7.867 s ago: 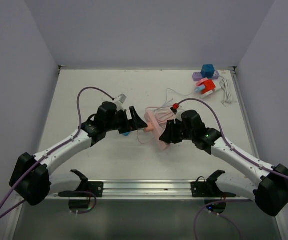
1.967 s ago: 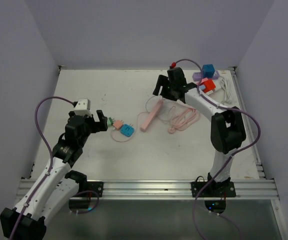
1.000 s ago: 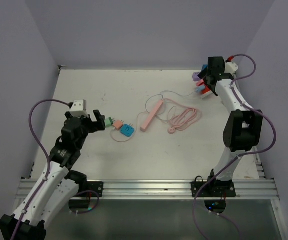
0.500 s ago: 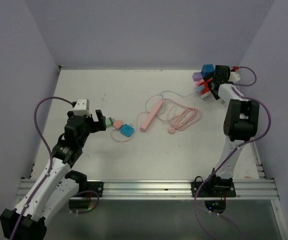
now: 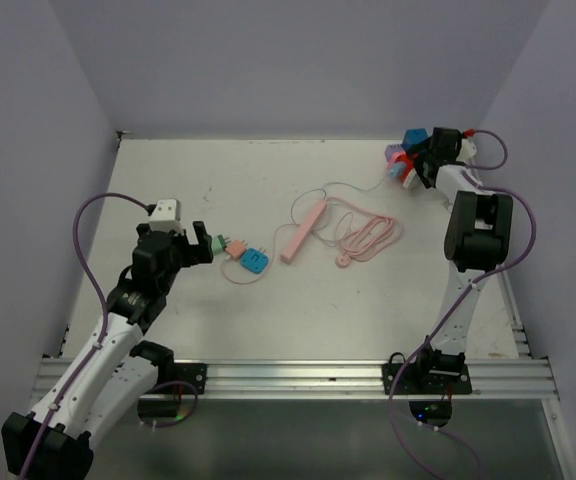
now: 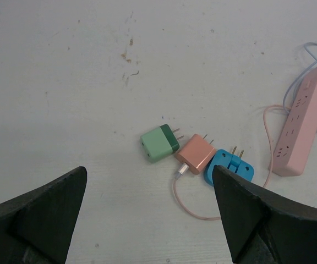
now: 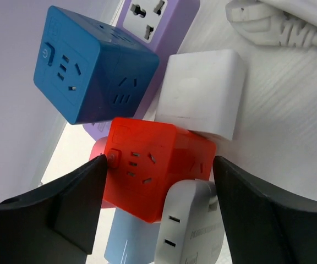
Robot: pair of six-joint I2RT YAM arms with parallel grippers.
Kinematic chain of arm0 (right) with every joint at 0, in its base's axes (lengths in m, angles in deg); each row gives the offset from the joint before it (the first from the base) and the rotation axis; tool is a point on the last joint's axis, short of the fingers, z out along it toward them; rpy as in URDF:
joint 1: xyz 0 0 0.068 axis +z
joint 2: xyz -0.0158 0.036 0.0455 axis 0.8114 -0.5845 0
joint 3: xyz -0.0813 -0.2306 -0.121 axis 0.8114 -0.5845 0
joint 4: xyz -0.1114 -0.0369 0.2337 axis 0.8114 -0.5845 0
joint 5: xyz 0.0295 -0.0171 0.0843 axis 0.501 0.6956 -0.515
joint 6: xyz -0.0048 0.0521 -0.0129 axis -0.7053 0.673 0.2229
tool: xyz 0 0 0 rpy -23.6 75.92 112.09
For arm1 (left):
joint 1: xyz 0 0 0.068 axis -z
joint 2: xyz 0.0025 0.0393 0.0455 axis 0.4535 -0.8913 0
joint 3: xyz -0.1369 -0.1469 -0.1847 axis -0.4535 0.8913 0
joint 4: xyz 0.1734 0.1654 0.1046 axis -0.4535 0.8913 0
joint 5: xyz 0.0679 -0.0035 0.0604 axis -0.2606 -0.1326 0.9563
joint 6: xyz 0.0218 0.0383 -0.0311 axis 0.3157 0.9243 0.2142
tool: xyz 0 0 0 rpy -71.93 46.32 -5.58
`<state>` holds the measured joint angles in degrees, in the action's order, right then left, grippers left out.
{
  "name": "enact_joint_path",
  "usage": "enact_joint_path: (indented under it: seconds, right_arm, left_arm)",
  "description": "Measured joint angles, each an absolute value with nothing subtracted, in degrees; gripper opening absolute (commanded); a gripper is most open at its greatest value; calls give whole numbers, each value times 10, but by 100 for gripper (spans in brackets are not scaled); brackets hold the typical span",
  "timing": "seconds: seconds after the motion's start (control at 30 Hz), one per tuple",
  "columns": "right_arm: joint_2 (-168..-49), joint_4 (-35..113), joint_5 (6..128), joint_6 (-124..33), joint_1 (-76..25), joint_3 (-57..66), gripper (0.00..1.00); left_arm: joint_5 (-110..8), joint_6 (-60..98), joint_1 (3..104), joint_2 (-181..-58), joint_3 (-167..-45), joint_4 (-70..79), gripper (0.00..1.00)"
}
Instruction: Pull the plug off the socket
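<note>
Green plug point(image 6: 159, 144), salmon plug point(image 6: 196, 154) and blue plug point(image 6: 228, 166) lie loose just ahead of my left gripper point(image 6: 148, 173), whose fingers are spread wide with nothing between them. Off to its right is the pink power strip point(image 6: 304, 118). None of that is plugged in, so the job's over at my right gripper point(image 7: 159, 162). Its fingers straddle the red cube socket point(image 7: 147, 179) and one tip looks to touch a corner, but I can't tell if it's actually clamping.

A white plug point(image 7: 189, 231) looks seated in the cube just below the fingers. A white adapter point(image 7: 200, 99) butts against the cube beyond them, beside a blue cube point(image 7: 92, 71) and a purple strip point(image 7: 158, 16).

My guess is it's all hard, smooth plastic, so light and a bit slippery. The whole cluster will probably drag along unless the cube is pinned. I'd pinch the plug by its flat sides and pull straight out.

The table point(image 5: 218, 180) is white, matte and scuffed. The right wall point(image 5: 558, 150) sits close beyond the gripper, so there's little elbow room.
</note>
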<state>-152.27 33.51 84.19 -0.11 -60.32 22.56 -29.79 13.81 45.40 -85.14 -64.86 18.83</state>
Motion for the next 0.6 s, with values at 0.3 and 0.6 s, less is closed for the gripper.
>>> enact_joint_path:
  seconds: [0.3, 0.6]
  right_arm:
    - [-1487, 407, 794, -18, -605, 157, 39]
    - [-1365, 408, 777, -55, -583, 0, 38]
  left_arm:
    - [-298, 138, 454, -852, -649, 188, 100]
    - [-308, 138, 454, -850, -649, 188, 100]
